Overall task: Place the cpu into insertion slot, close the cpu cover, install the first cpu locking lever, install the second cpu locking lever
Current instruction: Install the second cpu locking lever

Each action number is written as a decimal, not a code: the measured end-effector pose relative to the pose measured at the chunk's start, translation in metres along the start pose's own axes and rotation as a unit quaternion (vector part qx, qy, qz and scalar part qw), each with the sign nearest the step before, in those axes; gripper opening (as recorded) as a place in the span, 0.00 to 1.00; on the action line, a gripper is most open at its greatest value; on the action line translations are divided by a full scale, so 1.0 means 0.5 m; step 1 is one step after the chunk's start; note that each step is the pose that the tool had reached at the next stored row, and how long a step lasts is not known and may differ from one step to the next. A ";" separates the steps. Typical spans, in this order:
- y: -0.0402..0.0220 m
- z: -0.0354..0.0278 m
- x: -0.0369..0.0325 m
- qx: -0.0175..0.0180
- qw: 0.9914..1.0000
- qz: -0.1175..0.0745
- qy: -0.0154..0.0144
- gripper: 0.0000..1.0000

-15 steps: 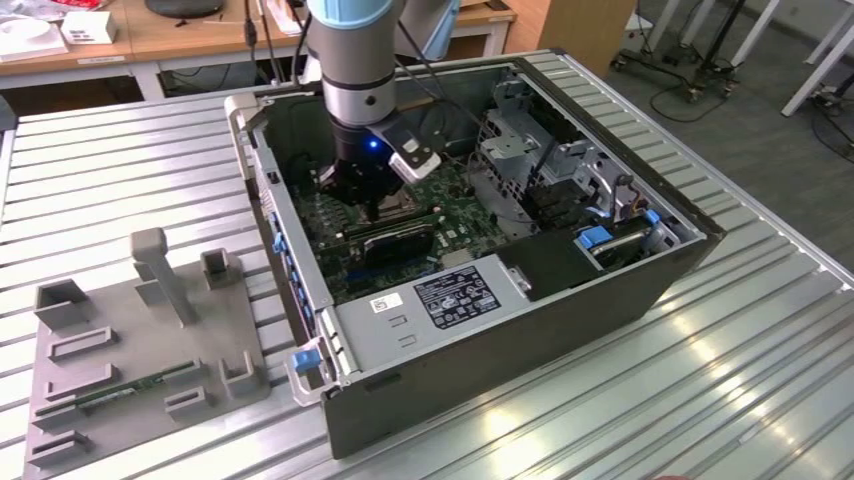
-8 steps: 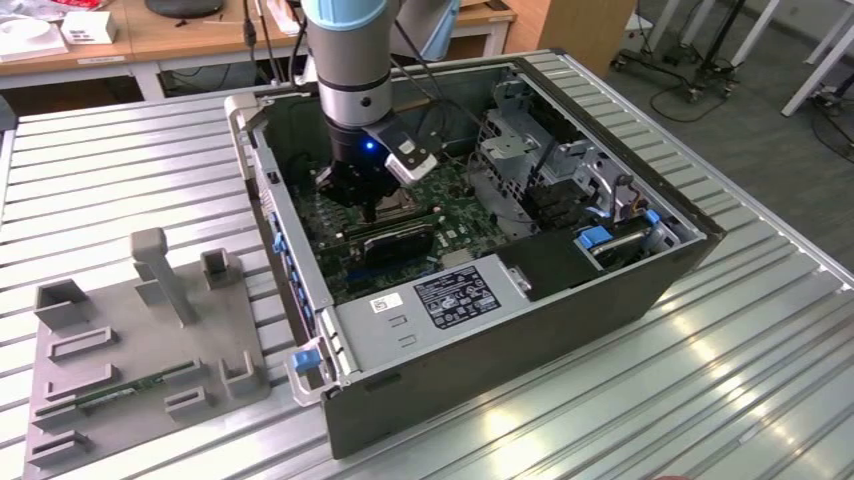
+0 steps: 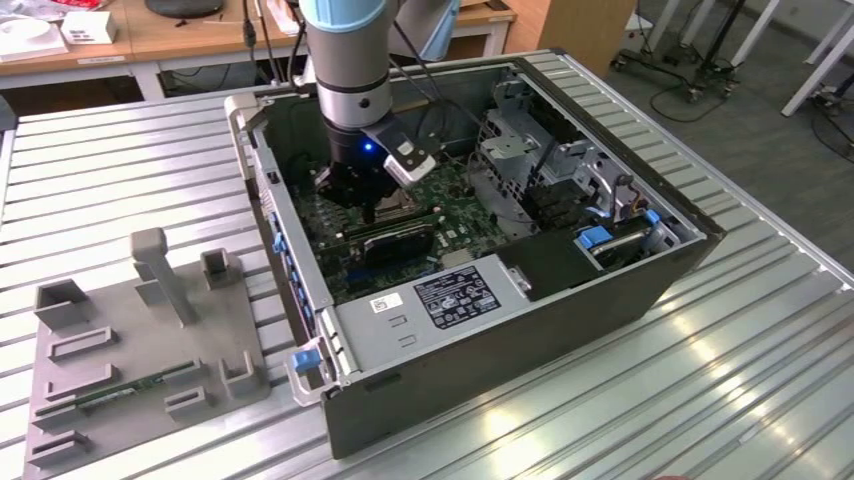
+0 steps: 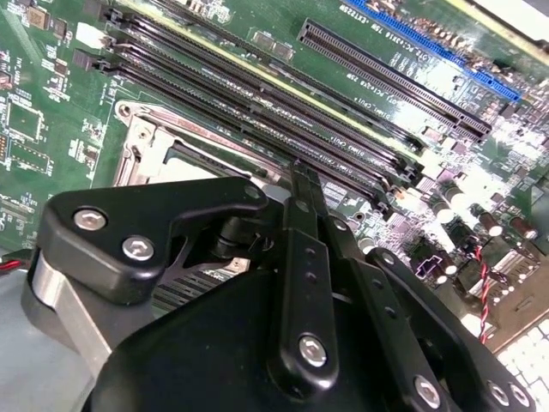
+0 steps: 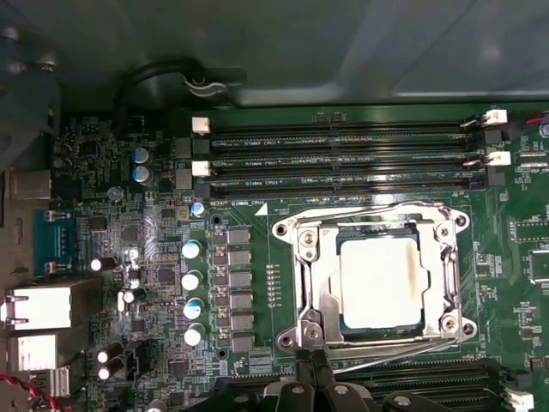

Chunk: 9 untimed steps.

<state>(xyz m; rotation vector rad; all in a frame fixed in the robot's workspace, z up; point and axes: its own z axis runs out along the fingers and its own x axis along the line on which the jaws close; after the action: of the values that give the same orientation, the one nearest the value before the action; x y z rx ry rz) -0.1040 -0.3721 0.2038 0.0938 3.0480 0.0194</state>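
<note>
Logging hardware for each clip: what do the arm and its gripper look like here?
In the exterior view the arm is a light blue tube with a silver-grey wrist section, a small blue light, dark cables trailing alongside and a white camera block clipped on. The gripper is black, built of linked bars with silver screw heads, on a grey metal base.

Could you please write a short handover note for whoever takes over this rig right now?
Tool: low over the motherboard inside the computer case, at the edge of the insertion slot; fingers look together, nothing visibly gripped.
The cpu sits in the slot.
The cpu cover lies flat around the chip.
Done: cpu placed, cover apparently closed.
Locking levers: wire arms run along the socket edges; whether they are latched cannot be told.
</note>
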 end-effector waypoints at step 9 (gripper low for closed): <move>0.000 0.001 0.001 -0.005 1.000 0.000 -0.001 0.11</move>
<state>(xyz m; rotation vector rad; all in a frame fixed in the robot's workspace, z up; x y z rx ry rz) -0.1042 -0.3722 0.2033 0.0945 3.0449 0.0357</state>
